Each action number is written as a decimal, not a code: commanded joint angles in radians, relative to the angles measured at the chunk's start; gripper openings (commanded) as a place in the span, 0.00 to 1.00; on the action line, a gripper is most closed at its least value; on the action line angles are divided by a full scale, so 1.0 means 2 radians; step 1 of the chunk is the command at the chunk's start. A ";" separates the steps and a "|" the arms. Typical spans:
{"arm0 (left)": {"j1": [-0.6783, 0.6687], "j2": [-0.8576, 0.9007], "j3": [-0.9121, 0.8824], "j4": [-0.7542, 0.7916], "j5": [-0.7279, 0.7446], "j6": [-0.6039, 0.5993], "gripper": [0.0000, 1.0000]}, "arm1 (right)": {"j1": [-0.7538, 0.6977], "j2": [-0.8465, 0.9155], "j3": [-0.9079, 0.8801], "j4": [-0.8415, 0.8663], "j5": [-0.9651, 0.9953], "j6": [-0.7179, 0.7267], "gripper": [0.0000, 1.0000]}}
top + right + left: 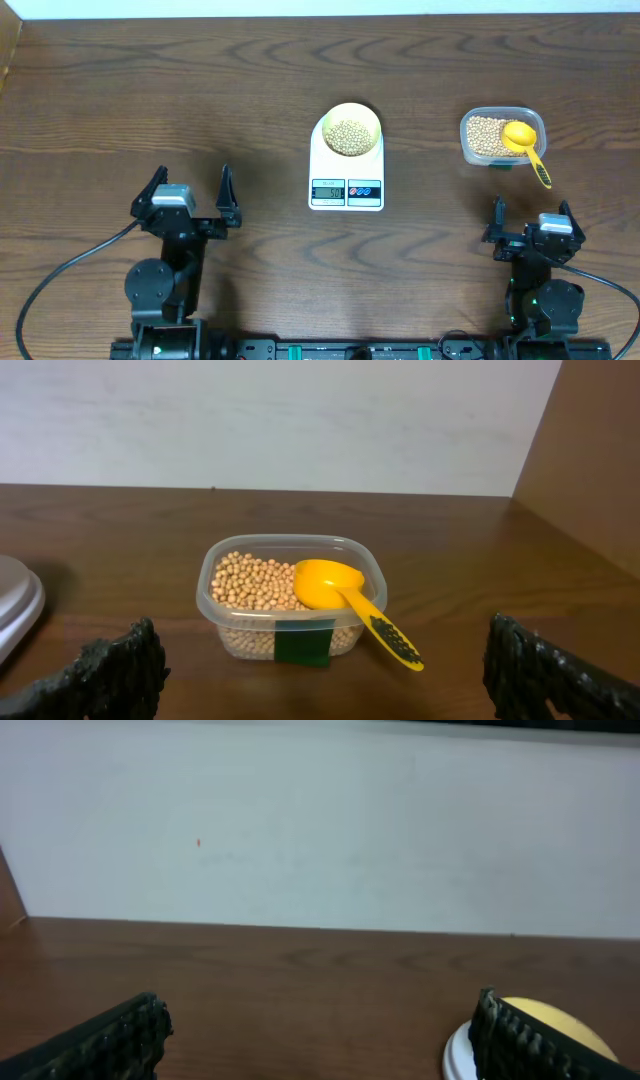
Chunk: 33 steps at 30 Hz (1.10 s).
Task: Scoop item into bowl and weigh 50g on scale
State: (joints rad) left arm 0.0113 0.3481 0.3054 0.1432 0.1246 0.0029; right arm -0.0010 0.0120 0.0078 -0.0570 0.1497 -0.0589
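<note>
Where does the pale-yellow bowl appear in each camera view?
Overhead: the bowl, top centre, on the scale.
Left wrist: bowl in the bottom right corner.
Right wrist: not in it.
Shared landmark: the scale, its edge at the right wrist view's far left.

A dark brown wood-grain table (150, 100) is seen across all views. On its right part, a clear rectangular plastic tub (285, 541) with rounded corners is placed. A dark green label (303, 645) is stuck on the tub's near wall. A bright-yellow scoop (335, 585) is laid in the tub, its bowl inside and its handle leaning on the rim and sticking out over the table toward the near right. A pale, plain wall (280, 420) is seen behind the table, and a brown wooden panel (590, 460) is set at the right edge.
</note>
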 commanded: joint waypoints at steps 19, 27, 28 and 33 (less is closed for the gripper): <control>0.002 -0.119 -0.110 0.049 0.023 -0.015 0.98 | -0.003 -0.003 -0.001 -0.002 -0.001 -0.005 0.99; 0.002 -0.150 -0.137 0.064 0.019 -0.015 0.98 | -0.003 -0.003 -0.001 -0.002 -0.001 -0.005 0.99; 0.002 -0.152 -0.141 0.070 0.019 -0.015 0.98 | -0.003 -0.003 -0.001 -0.002 -0.001 -0.005 0.99; 0.002 -0.156 -0.151 0.087 0.019 -0.015 0.98 | -0.003 -0.003 -0.001 -0.002 -0.001 -0.005 0.99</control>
State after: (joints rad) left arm 0.0113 0.0494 0.0082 0.3050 0.1585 -0.0261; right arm -0.0010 0.0120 0.0078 -0.0570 0.1497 -0.0593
